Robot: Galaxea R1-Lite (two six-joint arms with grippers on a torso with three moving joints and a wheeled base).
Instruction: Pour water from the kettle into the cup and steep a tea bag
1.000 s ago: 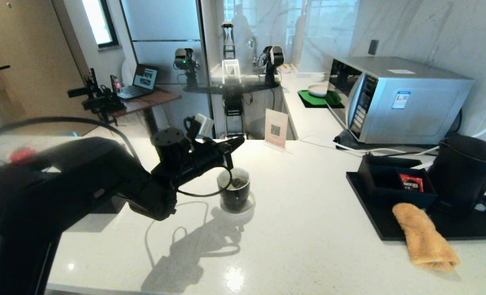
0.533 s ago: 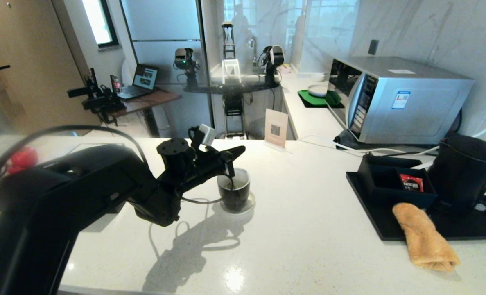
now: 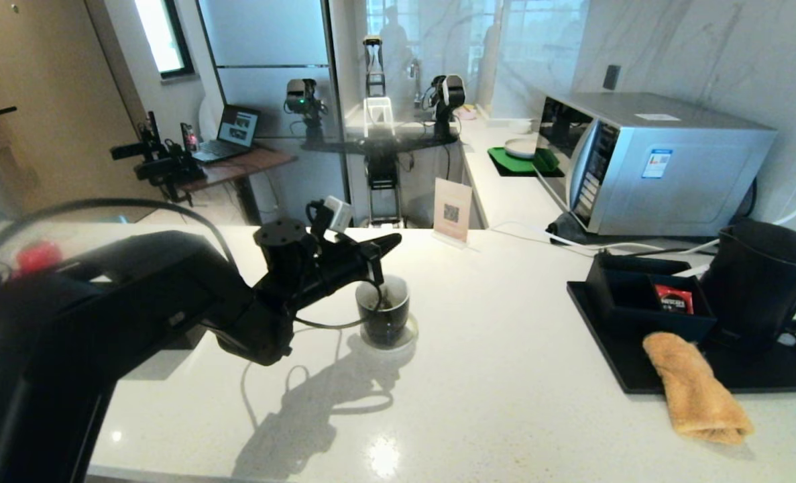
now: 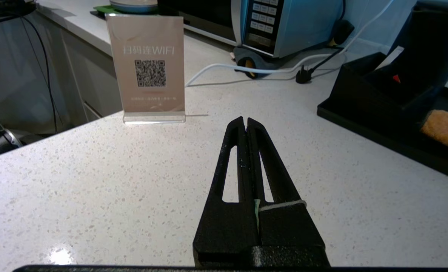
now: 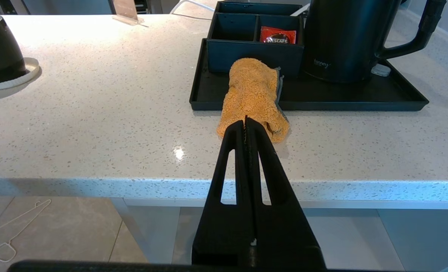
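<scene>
Head view high, facing counter (image 3: pixel 505 376); wrist views low, close — both share black tray (image 5: pixel 246 102).

The cup (image 3: pixel 384 312) is sitting on the counter (image 3: pixel 491 376), with the left gripper (image 3: pixel 389 244) hanging just above its rim. Well to the right, the kettle (image 3: pixel 760 282) is standing on a tray (image 3: pixel 706 379), a box (image 3: pixel 646 298) lying just left of it and a cloth (image 3: pixel 696 389) in front.

The left arm reaches forward across the head view, its left end effector (image 3: pixel 389 243) held nearly level with both fingers (image 4: pixel 263 158) pressed together. The right end effector (image 5: pixel 245 122) sits parked low, fingers likewise closed.
</scene>
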